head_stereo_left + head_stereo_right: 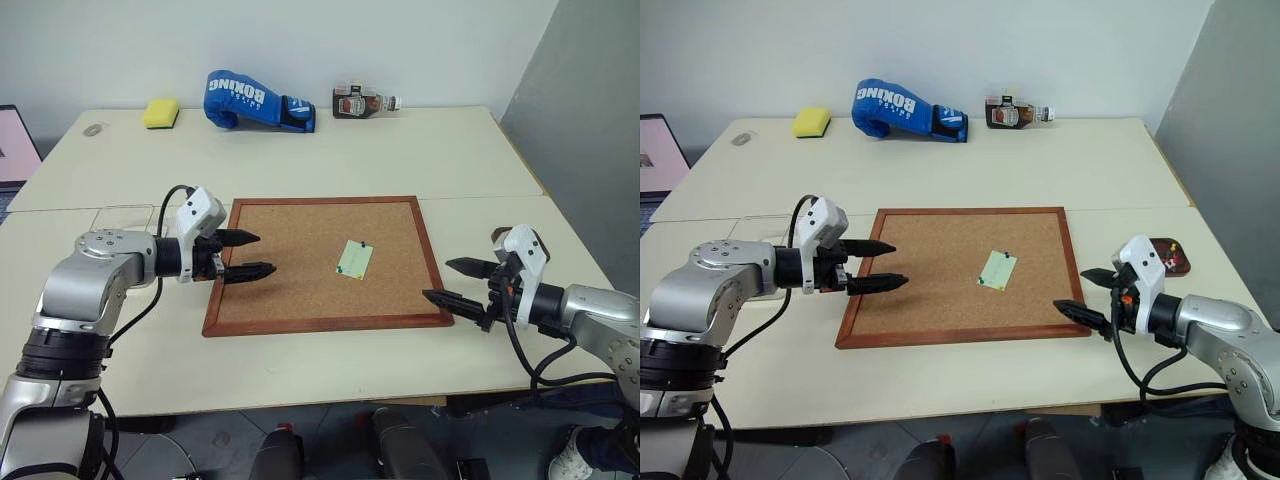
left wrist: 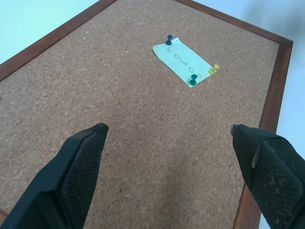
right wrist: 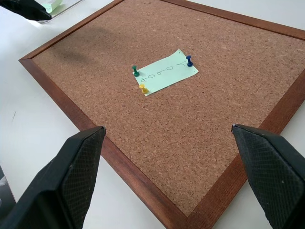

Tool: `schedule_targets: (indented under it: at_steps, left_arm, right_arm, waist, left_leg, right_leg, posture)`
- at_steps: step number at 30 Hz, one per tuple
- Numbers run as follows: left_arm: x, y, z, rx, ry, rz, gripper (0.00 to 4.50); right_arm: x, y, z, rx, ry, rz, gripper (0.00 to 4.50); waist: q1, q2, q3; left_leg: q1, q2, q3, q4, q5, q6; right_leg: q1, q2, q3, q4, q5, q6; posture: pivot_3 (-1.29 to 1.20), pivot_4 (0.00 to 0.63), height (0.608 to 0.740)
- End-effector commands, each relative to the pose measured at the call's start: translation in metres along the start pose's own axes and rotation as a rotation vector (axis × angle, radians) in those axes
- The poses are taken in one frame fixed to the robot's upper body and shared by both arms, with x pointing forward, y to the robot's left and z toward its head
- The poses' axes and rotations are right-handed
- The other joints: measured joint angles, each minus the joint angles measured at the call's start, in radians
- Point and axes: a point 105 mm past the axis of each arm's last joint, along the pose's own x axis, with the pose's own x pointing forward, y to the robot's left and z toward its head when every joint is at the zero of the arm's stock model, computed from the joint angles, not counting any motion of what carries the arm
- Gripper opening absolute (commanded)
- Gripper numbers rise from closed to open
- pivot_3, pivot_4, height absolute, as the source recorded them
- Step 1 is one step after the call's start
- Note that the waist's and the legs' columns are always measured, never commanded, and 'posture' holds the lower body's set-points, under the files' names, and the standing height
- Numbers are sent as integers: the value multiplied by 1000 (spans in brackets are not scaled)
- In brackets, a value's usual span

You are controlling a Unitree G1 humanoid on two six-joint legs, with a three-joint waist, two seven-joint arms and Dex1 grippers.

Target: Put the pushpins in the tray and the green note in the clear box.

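A pale surface [image 1: 330,160] stands against a white wall, and a cork board [image 1: 300,290] with a wooden frame lies in the middle of it. At the far edge there are a yellow sponge [image 1: 160,113], a blue boxing glove [image 1: 255,100] and a small bottle [image 1: 362,101].

The green note [image 1: 355,259] is fixed on the board, a little toward the robot's right. Three pushpins hold it: a blue pin [image 3: 189,60], a green pin [image 3: 136,71] and a yellow pin [image 3: 143,88]. The tray [image 1: 1170,256] sits off the board at its right side, just behind the right arm, and some coloured pins seem to lie in it already. The clear box [image 1: 125,218] rests off the board's left side, behind the left arm.

The left pincer [image 1: 247,255] hovers over the left edge of the board, fully spread and holding nothing. The right pincer [image 1: 455,283] hovers near the right corner of the board, also fully spread and empty.

The step in hand is probably to pull the first pin. The pins are very small, so the pincer should come down straight over one head, close only on the head and not on the paper, and lift upright. The note should stay until all three pins are out, otherwise it can tear.
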Motion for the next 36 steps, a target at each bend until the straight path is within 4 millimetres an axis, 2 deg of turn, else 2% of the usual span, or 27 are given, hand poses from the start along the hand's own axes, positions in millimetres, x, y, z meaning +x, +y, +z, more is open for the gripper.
schedule_targets:
  at_steps: [1, 5, 10, 11, 15, 17, 21, 26, 29, 31, 36]
  left_arm:
    - [0, 1, 11, 7, -23, 2, 4415]
    - [3, -3, 11, -2, -30, -20, 4415]
    - [13, -14, 14, 7, -65, -67, 3858]
    - [15, -15, 14, 11, -69, -69, 3545]
    - [24, -19, 13, 34, -86, -74, 2772]
    - [31, -19, 11, 68, -95, -60, 2309]
    - [45, -20, 5, 130, -109, -35, 1687]
    - [62, -19, 0, 141, -144, 4, 622]
    - [66, -17, -3, 137, -148, 15, 56]
    - [68, -16, -6, 129, -147, 22, 17]
    - [75, -20, -28, 83, -108, 21, 17]
  right_arm:
    - [-3, -2, 10, -33, -35, -22, 4495]
    - [0, -3, 12, -30, -49, -33, 4495]
    - [11, -3, 13, -37, -74, -50, 4500]
    - [14, -4, 14, -36, -82, -56, 4500]
    - [25, -11, 15, -50, -108, -85, 4500]
    - [35, -18, 13, -51, -123, -120, 4500]
    - [56, -24, 15, -82, -149, -153, 4500]
    - [90, -28, 13, -110, -176, -174, 4500]
    - [103, -29, 13, -121, -187, -178, 4500]
    - [110, -30, 14, -125, -192, -180, 4500]
    - [124, -27, 15, -124, -204, -164, 4500]
  waist:
    - [0, 0, 0]
    - [0, 0, 0]
    - [0, 0, 0]
    - [0, 0, 0]
    - [0, 0, 0]
    - [0, 0, 0]
    - [-1, 0, 0]
    - [-1, 0, 0]
    - [0, 0, 0]
    - [0, 0, 0]
    - [-3, 0, 0]
  left_leg:
    - [0, 0, 0, 0, 0, 0]
    - [0, 0, 0, 0, 0, 0]
    - [0, 0, 0, 0, 0, 0]
    - [0, 0, 0, 0, 0, 0]
    - [0, 0, 0, 0, 0, 0]
    - [0, 0, 0, 0, 0, 0]
    - [1, 0, 0, 1, 0, 0]
    - [1, 0, 0, 1, 0, 0]
    - [1, 0, 0, 1, 0, 0]
    - [0, 0, 0, 1, 0, 0]
    - [1, 0, 0, 1, 0, 0]
  right_leg:
    - [0, 0, 0, 0, 0, 0]
    - [0, 0, 0, 0, 1, 1]
    - [0, 0, 0, 0, 2, 3]
    - [0, 0, 0, 0, 2, 3]
    - [0, 0, 0, 1, 2, 3]
    - [0, 0, 0, 1, 2, 3]
    - [1, 0, 0, 1, 2, 3]
    - [1, 0, 0, 1, 3, 3]
    - [1, 0, 0, 1, 3, 3]
    - [0, 0, 0, 1, 3, 3]
    - [0, 0, 1, 2, 3, 2]
  posture:
    - [0, 150, 740]
    - [0, 150, 740]
    - [0, 150, 740]
    - [0, 150, 740]
    - [0, 150, 740]
    - [0, 150, 740]
    - [0, 150, 740]
    - [0, 150, 740]
    - [0, 150, 740]
    - [0, 150, 740]
    - [0, 150, 740]
